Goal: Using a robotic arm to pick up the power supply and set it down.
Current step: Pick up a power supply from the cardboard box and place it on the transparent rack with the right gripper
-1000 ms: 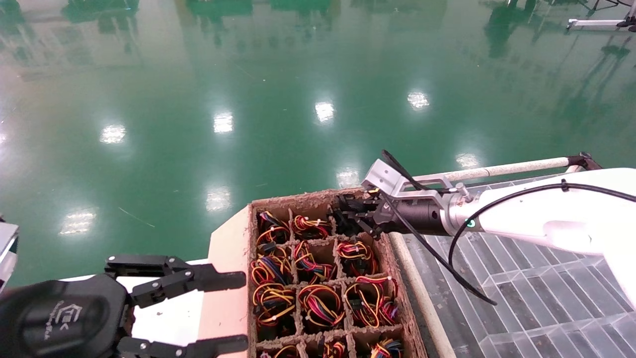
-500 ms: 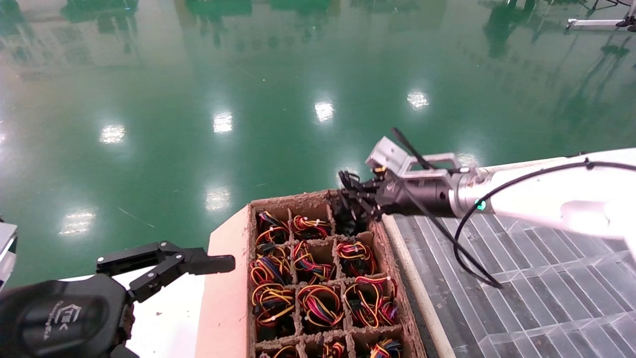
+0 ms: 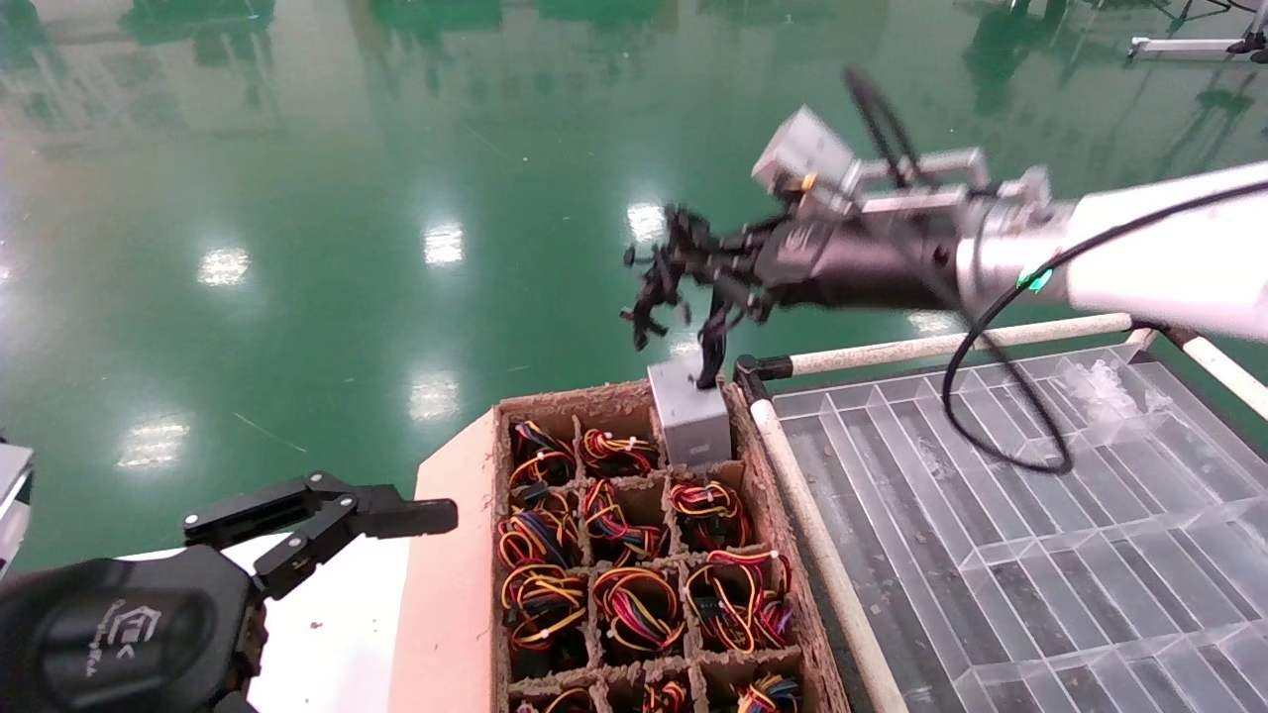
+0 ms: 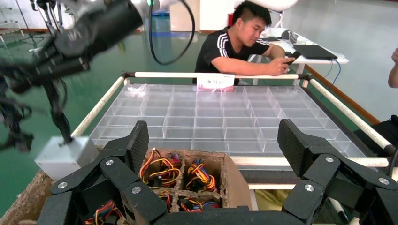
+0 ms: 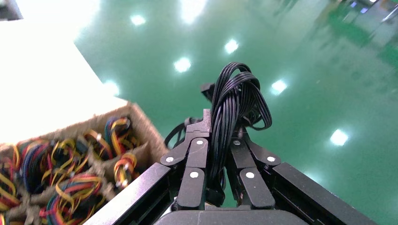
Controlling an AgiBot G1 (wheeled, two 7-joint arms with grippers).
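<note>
The power supply (image 3: 690, 421) is a small grey metal box hanging by its bunch of thin black cables (image 3: 684, 272) in the far right corner cell of the cardboard box (image 3: 456, 515). Its lower end is still down inside the cell. My right gripper (image 3: 708, 262) is above it, shut on the cable bunch (image 5: 237, 98), which runs up between the fingers (image 5: 197, 154). The left wrist view shows the grey power supply (image 4: 65, 157) partly out of its cell in the box. My left gripper (image 4: 213, 140) is open and empty at the box's near left, one finger (image 3: 396, 517) showing.
The cardboard box's other cells hold red-yellow-black wire bundles (image 3: 634, 604). To its right lies a clear plastic divider tray (image 3: 1040, 535) framed by white pipe rails (image 3: 951, 347). Beyond is green floor (image 3: 396, 149). A person (image 4: 239, 42) sits past the tray.
My right arm has risen from the far right cell with the black cables, drawing the grey box up out of it. The left gripper has shifted slightly left.
</note>
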